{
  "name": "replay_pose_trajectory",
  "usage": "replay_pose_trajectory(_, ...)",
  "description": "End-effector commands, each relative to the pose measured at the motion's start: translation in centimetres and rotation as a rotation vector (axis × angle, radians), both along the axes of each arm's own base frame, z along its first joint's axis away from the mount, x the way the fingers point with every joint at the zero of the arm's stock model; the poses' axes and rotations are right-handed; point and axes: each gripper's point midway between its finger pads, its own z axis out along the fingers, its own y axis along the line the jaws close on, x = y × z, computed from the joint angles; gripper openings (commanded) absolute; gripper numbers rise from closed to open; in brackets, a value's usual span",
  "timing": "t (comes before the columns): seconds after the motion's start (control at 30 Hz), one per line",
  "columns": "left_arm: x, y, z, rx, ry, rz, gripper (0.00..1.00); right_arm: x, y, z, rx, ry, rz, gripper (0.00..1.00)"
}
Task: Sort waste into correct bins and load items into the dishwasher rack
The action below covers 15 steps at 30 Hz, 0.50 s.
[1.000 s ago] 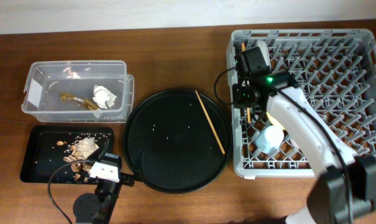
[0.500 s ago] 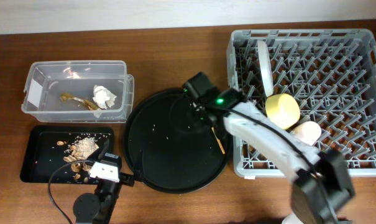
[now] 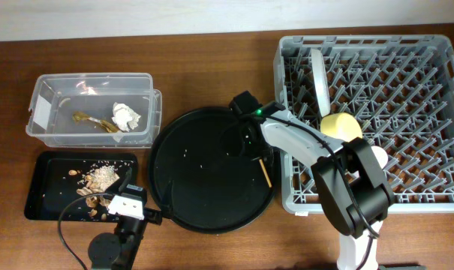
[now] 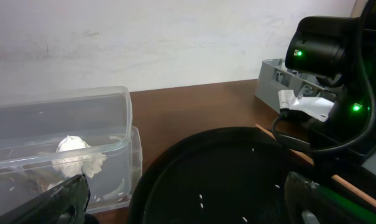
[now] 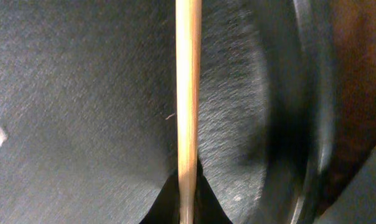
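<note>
Right gripper (image 3: 254, 148) pinching thin wooden chopstick (image 5: 188, 93), fingers pressing tight on both sides. Chopstick lying on big round black tray (image 3: 181, 195). Thin smooth stick maybe slipping out during lifting, then falling.

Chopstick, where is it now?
Overhead view: the chopstick lies on the right side of the round black tray, beside the dishwasher rack, between the right gripper's fingers.

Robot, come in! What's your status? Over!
Left gripper open. Right gripper shut on chopstick. Chopstick lying on round black tray. No blocker seen.
</note>
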Motion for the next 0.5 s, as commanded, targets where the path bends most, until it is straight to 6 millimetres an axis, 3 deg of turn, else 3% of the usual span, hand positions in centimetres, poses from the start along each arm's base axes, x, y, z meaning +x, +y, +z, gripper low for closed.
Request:
replay_pose_trajectory(0.0, 0.0, 0.0, -0.2, -0.006, 0.006, 0.000, 0.99, 1.3, 1.4, 6.5, 0.091, -0.105, 0.000, 0.04)
replay_pose_trajectory(0.07, 0.0, 0.0, -0.2, -0.006, 0.005, 0.000, 0.99, 2.6, 0.3, 11.2, 0.110, -0.219, -0.029, 0.04)
replay_pose_trajectory(0.1, 0.0, 0.0, -0.2, -0.006, 0.006, 0.000, 0.99, 3.6, -1.1, 14.5, 0.115, -0.315, -0.063, 0.04)
replay_pose_trajectory(0.17, 0.0, 0.0, -0.2, -0.006, 0.006, 0.000, 0.99, 4.8, -4.2, 17.8, 0.104, -0.424, -0.138, 0.04)
replay_pose_trajectory(0.2, 0.0, 0.1, -0.2, -0.006, 0.005, 0.000, 0.99, 5.2, -5.5, 18.2, 0.100, -0.435, -0.169, 0.04)
replay_pose_trajectory(0.27, 0.0, 0.0, -0.2, -0.006, 0.005, 0.000, 0.99, 5.8, -7.8, 16.8, 0.073, -0.406, -0.224, 0.04)
replay_pose_trajectory(0.4, 0.0, 0.0, -0.2, -0.006, 0.005, 0.000, 0.99, 6.4, -10.3, 11.3, 0.004, -0.289, -0.260, 0.05)
replay_pose_trajectory(0.43, 0.0, 0.0, -0.2, -0.006, 0.005, 0.000, 0.99, 6.3, -10.4, 10.5, 0.006, -0.264, -0.265, 0.16)
replay_pose_trajectory(0.47, 0.0, 0.0, -0.2, -0.006, 0.005, 0.000, 0.99, 6.0, -9.8, 10.1, 0.039, -0.237, -0.258, 0.36)
